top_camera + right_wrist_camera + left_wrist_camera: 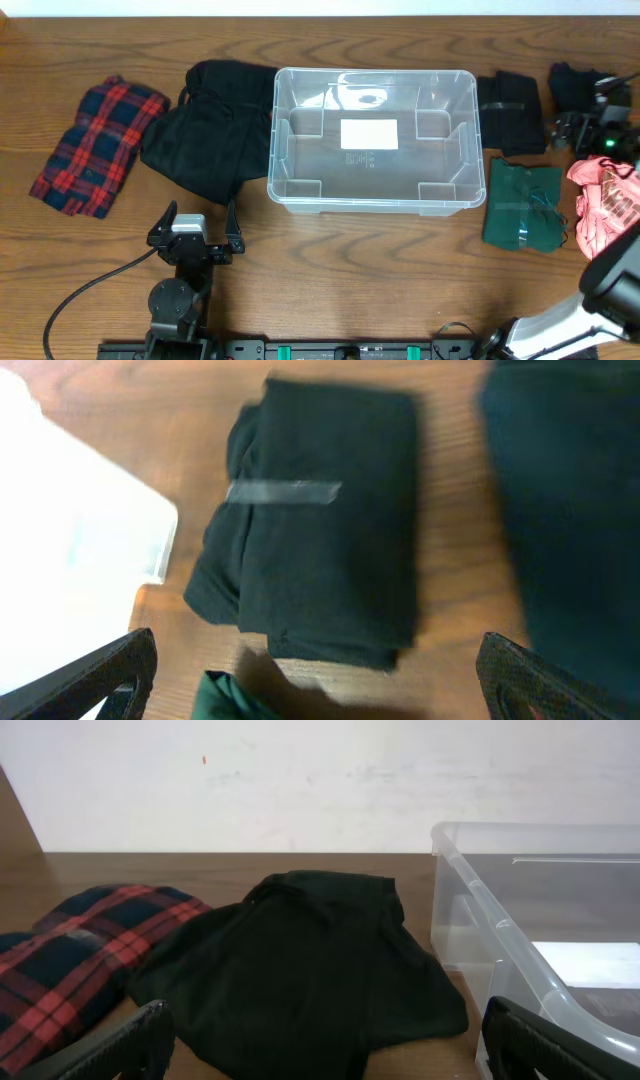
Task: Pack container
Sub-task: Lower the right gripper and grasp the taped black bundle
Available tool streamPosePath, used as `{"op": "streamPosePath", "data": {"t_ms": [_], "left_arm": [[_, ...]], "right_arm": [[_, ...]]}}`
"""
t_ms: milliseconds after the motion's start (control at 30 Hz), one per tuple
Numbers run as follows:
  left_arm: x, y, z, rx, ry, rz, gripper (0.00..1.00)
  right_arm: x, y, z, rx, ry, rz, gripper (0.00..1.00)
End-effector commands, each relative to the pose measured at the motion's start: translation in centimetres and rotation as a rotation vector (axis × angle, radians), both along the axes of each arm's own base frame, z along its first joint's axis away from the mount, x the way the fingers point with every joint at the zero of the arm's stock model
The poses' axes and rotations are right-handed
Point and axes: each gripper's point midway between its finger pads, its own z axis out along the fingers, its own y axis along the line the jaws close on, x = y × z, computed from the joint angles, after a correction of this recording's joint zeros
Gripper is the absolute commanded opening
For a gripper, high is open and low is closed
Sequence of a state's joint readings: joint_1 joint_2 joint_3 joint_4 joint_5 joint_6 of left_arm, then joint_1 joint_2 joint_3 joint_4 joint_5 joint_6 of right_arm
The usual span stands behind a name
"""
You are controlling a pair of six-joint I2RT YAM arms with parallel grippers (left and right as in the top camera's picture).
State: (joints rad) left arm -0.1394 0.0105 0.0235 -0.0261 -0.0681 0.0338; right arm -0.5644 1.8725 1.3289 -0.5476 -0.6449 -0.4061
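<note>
Right gripper (315, 655) spread wide, empty, over taped black bundle (320, 520); container (372, 205) just leftward, lying crosswise; left gripper (325, 1025) likewise spread, empty.

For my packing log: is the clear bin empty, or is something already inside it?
Empty. The overhead view shows only the white label on the bottom of the bin; the clothes lie on the table outside it.

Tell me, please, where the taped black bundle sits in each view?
Overhead: the taped black bundle lies upper right, just right of the bin.
Left wrist: not in it.
Right wrist: centre of the picture.
Shared landmark: the bin, central overhead, at the right in the left wrist view, apparently the blurred pale corner at the left in the right wrist view.
</note>
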Motion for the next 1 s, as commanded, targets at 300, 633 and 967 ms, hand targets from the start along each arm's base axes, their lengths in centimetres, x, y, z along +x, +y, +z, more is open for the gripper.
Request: {"op": "streamPosePath", "data": {"t_ms": [300, 633, 967], "left_arm": [[-0.1, 0.5, -1.7, 0.024, 0.050, 0.026, 0.98], [-0.1, 0.5, -1.7, 0.024, 0.050, 0.026, 0.98], [-0.1, 0.5, -1.7, 0.024, 0.050, 0.026, 0.98]], "right_arm": [[3.3, 3.2, -2.5, -0.199, -0.026, 0.181, 0.99], [3.3, 2.7, -2.7, -0.213, -0.025, 0.170, 0.99], [5.0, -0.7, -3.4, -0.252, -0.020, -0.015, 0.99]]}}
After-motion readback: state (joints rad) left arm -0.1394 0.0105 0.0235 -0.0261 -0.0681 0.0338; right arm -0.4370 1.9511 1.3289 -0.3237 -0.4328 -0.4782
